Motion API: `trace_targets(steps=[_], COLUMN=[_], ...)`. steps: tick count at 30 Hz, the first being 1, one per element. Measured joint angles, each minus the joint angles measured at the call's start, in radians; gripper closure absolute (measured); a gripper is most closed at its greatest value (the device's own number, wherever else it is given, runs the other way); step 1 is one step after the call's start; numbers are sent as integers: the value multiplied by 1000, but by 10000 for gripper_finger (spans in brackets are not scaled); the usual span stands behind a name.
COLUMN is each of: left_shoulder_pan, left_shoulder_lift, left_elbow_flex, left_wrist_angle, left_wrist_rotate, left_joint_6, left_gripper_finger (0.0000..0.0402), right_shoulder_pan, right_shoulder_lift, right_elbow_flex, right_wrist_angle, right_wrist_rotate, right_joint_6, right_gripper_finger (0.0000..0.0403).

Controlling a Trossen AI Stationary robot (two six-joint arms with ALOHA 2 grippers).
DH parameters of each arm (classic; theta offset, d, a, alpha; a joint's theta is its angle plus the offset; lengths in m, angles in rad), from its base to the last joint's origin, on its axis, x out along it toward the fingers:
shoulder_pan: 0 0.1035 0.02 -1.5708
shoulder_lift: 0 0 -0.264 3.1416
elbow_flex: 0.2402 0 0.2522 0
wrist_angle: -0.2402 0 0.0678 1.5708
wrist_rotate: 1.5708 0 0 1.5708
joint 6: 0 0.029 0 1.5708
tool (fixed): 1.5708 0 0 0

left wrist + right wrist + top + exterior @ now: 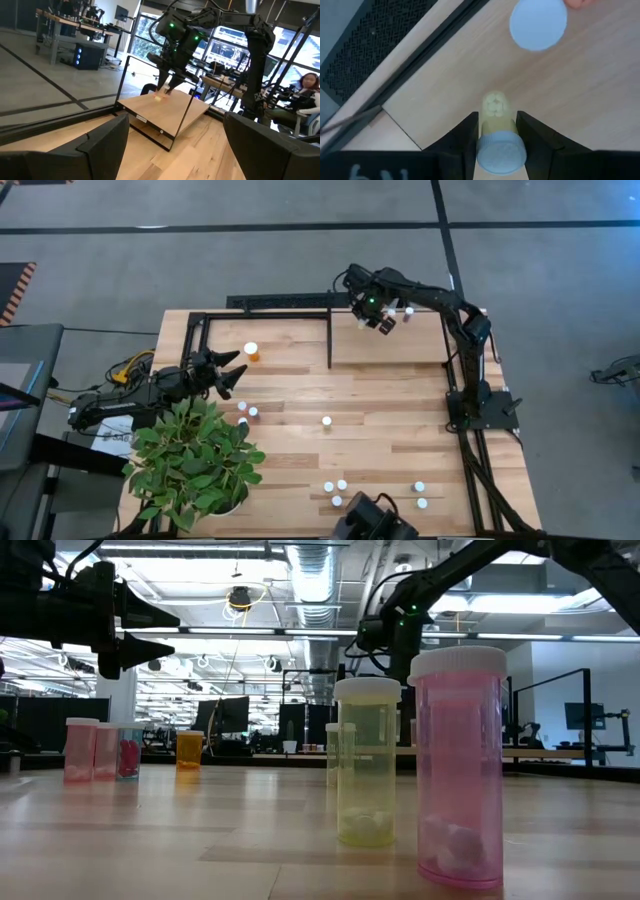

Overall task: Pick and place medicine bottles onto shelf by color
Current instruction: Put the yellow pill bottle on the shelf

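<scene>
Overhead and wrist views of a two-arm sorting station. The right gripper (372,315) is positioned over the far left corner of the shelf (400,345), its fingers (465,137) pinching a pale yellow-green vial (495,135) just below its white cap, the vial hanging above the pale board. A second white-capped vial (538,22) already stands on the shelf just beyond it. The left gripper (232,375) hovers above the striped tabletop (390,420) near the potted plant (190,460), fingers spread wide and empty. An orange bottle (251,352) stands just beyond the left gripper. Remaining vials are scattered over the tabletop: three beside the plant, one (327,421) near the centre, and two clusters (335,490) (420,494) along the near edge.
</scene>
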Motion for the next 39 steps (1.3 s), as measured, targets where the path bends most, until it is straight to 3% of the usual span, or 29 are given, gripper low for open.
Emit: trace_targets(steps=[19,39], left_shoulder_pan=[0,0], left_shoulder_lift=[0,0], left_elbow_flex=[0,0], left_wrist_angle=[0,0], left_wrist_rotate=[0,0], left_joint_6=[0,0], left_gripper_finger=[90,90], right_shoulder_pan=[-9,-10], right_shoulder_lift=[0,0], right_elbow_flex=[0,0], right_wrist_angle=[-35,2], right_wrist_rotate=[9,27], right_joint_6=[159,181], right_gripper_finger=[256,259])
